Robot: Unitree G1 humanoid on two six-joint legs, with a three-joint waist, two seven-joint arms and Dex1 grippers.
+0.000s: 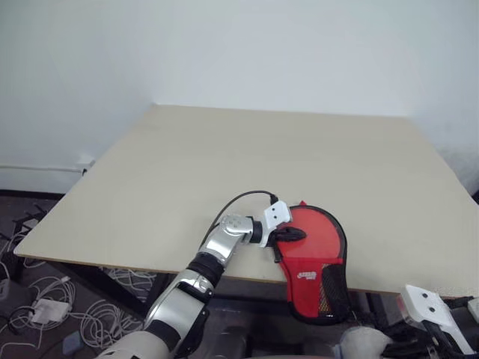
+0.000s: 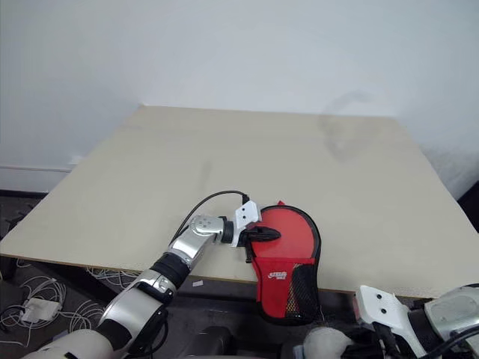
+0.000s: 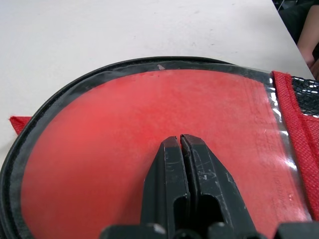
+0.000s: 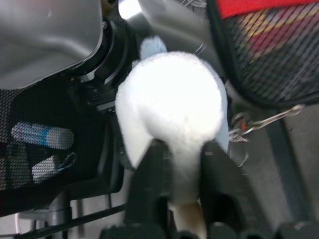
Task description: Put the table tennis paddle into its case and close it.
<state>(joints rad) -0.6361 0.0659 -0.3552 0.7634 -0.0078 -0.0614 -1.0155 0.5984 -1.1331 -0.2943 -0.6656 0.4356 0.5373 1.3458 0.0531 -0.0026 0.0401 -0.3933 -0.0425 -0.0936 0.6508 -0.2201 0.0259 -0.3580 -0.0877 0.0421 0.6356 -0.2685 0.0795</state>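
Note:
The red case lies flat at the table's front edge, its round part on the table and its narrow black-mesh end hanging over the edge. Through the mesh I see red and yellow stripes, which look like the table tennis paddle's handle inside; the rest of the paddle is hidden. My left gripper is shut, its fingertips resting on the case's round red face. My right gripper hangs below the table's front edge, near the mesh end, with a white plush thing between its fingers.
The tan table stands against a white wall. Cables and a power adapter lie on the floor at the left. A black cable loops over the table from my left wrist.

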